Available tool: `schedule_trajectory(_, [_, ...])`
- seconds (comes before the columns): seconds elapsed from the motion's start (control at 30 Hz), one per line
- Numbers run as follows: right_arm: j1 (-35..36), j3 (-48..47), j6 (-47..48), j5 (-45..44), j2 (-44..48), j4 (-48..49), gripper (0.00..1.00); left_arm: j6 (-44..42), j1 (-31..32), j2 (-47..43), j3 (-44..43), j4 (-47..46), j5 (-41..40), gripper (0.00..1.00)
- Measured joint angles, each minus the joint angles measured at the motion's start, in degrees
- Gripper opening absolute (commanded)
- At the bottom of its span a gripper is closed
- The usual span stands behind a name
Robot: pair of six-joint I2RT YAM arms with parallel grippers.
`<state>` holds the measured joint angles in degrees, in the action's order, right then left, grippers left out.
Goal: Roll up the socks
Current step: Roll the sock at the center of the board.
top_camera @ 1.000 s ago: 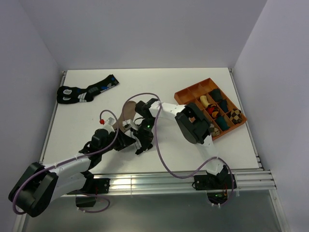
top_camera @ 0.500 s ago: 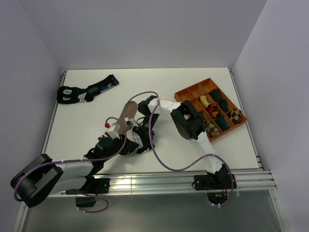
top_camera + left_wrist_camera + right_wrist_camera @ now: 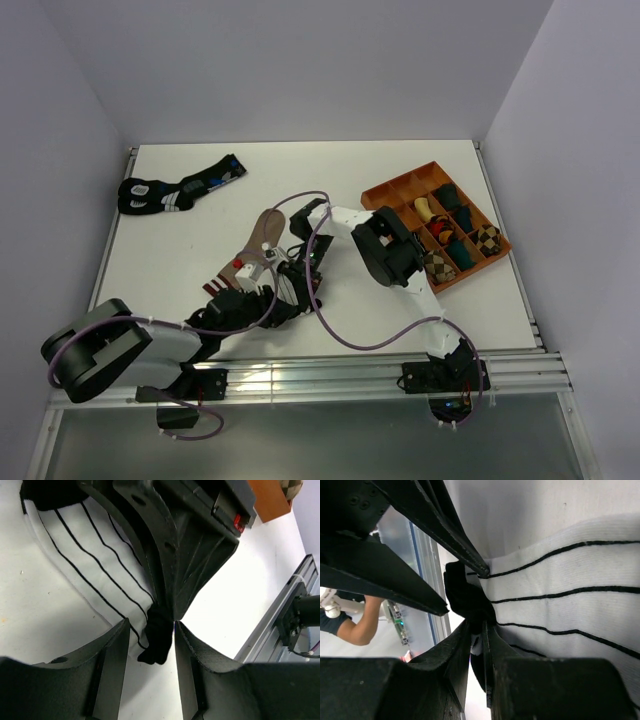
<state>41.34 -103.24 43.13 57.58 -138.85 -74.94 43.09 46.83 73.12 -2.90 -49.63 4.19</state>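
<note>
step: roll white striped sock (image 3: 85, 550) from black end (image 3: 156, 642) | left hand (image 3: 151, 626): part open, straddling end | right hand (image 3: 476, 630): pinching end | tip: hold edge taut, tuck evenly

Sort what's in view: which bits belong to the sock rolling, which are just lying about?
Job: tan-brown sock; white striped sock, its black end pinched in the right hand.
Lying about: black socks; orange tray of rolled bundles.
</note>
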Motion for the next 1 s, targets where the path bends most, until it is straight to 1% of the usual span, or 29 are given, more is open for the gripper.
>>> schedule_trajectory(0.33, [-0.4, 0.0, 0.0, 0.6, -0.3, -0.3, 0.21, -0.9, 0.8, 4.2, -0.9, -2.7, 0.8, 0.45])
schedule_trajectory(0.43, [-0.4, 0.0, 0.0, 0.6, -0.3, -0.3, 0.21, -0.9, 0.9, 5.2, -1.4, -2.8, 0.7, 0.4])
schedule_trajectory(0.47, [-0.4, 0.0, 0.0, 0.5, -0.3, -0.3, 0.22, -0.9, 0.9, 5.4, -1.6, -2.8, 0.7, 0.36])
schedule_trajectory(0.6, [-0.4, 0.1, -0.5, 0.5, -0.3, 0.0, 0.22, -0.4, 1.0, 6.7, -2.7, -2.4, 0.9, 0.27])
schedule_trajectory(0.73, [-0.5, 0.4, -1.5, 0.3, -0.3, 0.5, 0.24, 0.2, 1.0, 7.8, -3.8, -1.6, 1.0, 0.11])
schedule_trajectory(0.77, [-0.5, 0.7, -1.9, 0.3, -0.2, 0.6, 0.25, 0.5, 1.0, 7.9, -4.2, -1.2, 1.1, 0.04])
schedule_trajectory(0.83, [-0.8, 1.6, -3.1, 0.4, 0.0, 1.2, 0.27, 1.1, 1.0, 8.2, -5.0, -0.1, 1.4, 0.0])
schedule_trajectory(0.93, [-1.1, 2.9, -4.5, 0.2, 1.0, 2.3, 0.3, 2.1, 1.0, 8.3, -6.2, 1.9, 1.7, 0.0])
schedule_trajectory(1.0, [-1.1, 3.3, -5.3, -0.7, 1.8, 2.9, 0.34, 3.3, 1.0, 8.2, -7.1, 3.7, 1.6, 0.0])
